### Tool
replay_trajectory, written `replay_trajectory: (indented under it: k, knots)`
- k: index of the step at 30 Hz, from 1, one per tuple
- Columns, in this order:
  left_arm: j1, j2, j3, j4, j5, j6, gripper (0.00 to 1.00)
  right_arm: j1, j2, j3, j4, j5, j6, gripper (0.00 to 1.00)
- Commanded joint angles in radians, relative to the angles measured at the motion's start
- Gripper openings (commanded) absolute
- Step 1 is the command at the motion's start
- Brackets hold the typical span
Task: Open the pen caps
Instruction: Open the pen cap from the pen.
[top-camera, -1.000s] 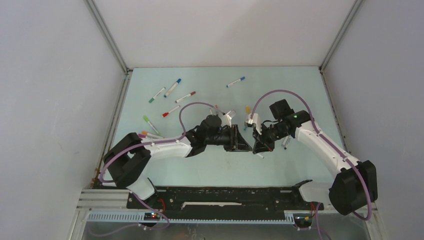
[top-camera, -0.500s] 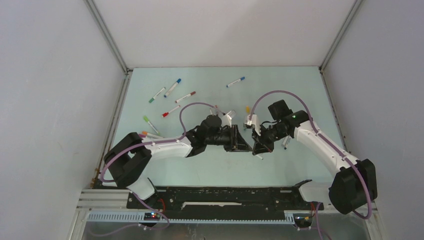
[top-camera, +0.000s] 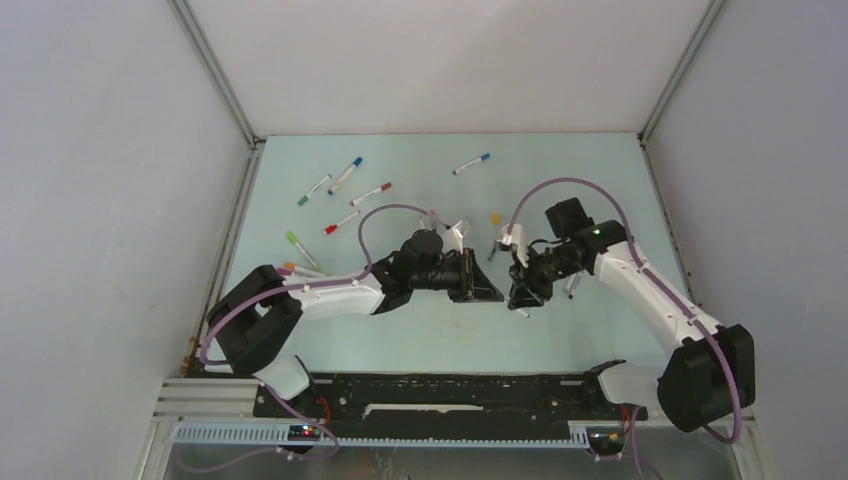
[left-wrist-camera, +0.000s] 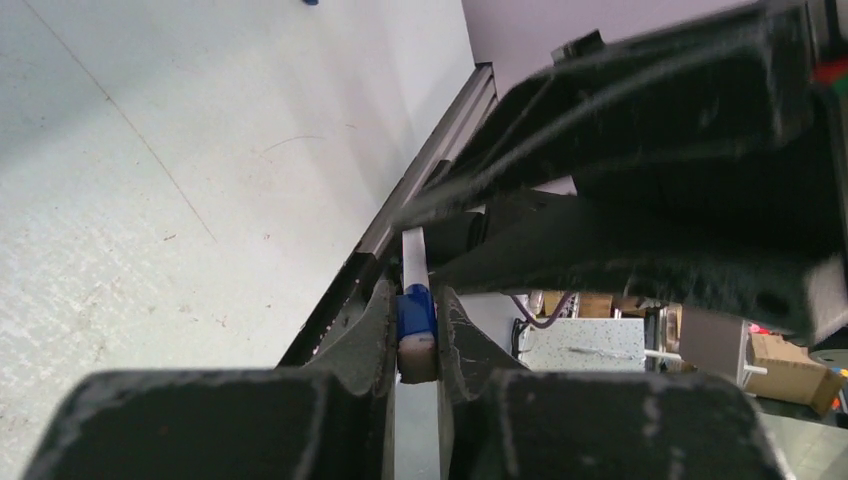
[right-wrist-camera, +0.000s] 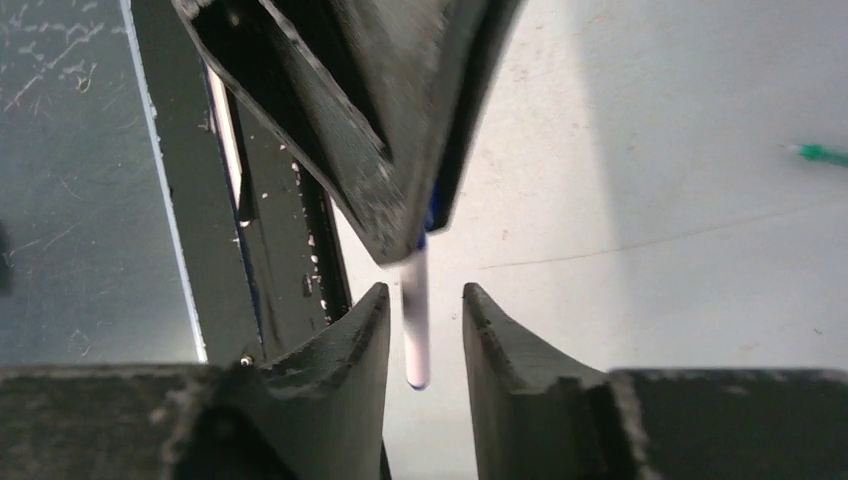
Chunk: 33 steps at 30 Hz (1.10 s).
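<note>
Left gripper (left-wrist-camera: 415, 300): I have it pinched on the blue cap (left-wrist-camera: 416, 316).
Right gripper (right-wrist-camera: 424, 297): parted astride the barrel (right-wrist-camera: 414, 335), not touching.
Pen axis: straight from one gripper into the other.

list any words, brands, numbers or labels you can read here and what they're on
No readable text in any view.
Held blue cap in the left pincer: no print visible.
The loose pens on the table: too small to read.
The cardboard boxes, left wrist view: blurred.
</note>
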Motion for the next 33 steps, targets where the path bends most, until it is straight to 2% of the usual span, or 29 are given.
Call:
replay_trajectory:
  k: [1, 3, 6, 10, 15, 17, 20, 22, 25, 29, 33]
  knots:
    - [0.003, -0.103, -0.003, 0.089, -0.054, 0.039, 0.00, -0.149, -0.114, 0.033, -0.038, -0.169, -0.001, 0.43]
    - [0.002, -0.178, -0.046, 0.100, -0.119, 0.091, 0.00, -0.251, -0.174, 0.046, -0.055, -0.279, 0.004, 0.52]
    - [0.002, -0.286, -0.089, 0.094, -0.255, 0.180, 0.00, -0.366, -0.250, 0.076, -0.088, -0.404, 0.005, 0.60]
    - [-0.009, -0.415, -0.133, 0.121, -0.406, 0.302, 0.00, -0.419, -0.329, 0.149, -0.075, -0.491, 0.065, 0.64]
    - [-0.065, -0.510, -0.168, 0.232, -0.621, 0.470, 0.00, -0.438, -0.388, 0.157, 0.137, -0.720, 0.345, 0.68]
    - [-0.105, -0.534, -0.171, 0.285, -0.715, 0.553, 0.00, -0.418, -0.360, 0.157, 0.243, -0.782, 0.564, 0.68]
    - [-0.180, -0.541, -0.162, 0.369, -0.849, 0.688, 0.00, -0.363, -0.334, 0.141, 0.422, -0.710, 0.867, 0.69]
    - [-0.217, -0.521, -0.144, 0.409, -0.930, 0.770, 0.00, -0.324, -0.341, 0.087, 0.620, -0.647, 1.116, 0.69]
    - [-0.264, -0.479, -0.106, 0.459, -1.010, 0.861, 0.00, -0.330, -0.330, 0.004, 0.928, -0.563, 1.482, 0.68]
    - [-0.309, -0.422, -0.084, 0.543, -1.090, 0.955, 0.00, -0.373, -0.321, -0.077, 1.106, -0.419, 1.875, 0.66]
    - [-0.332, -0.360, -0.049, 0.571, -1.112, 0.995, 0.00, -0.376, -0.308, -0.161, 1.172, -0.319, 2.098, 0.67]
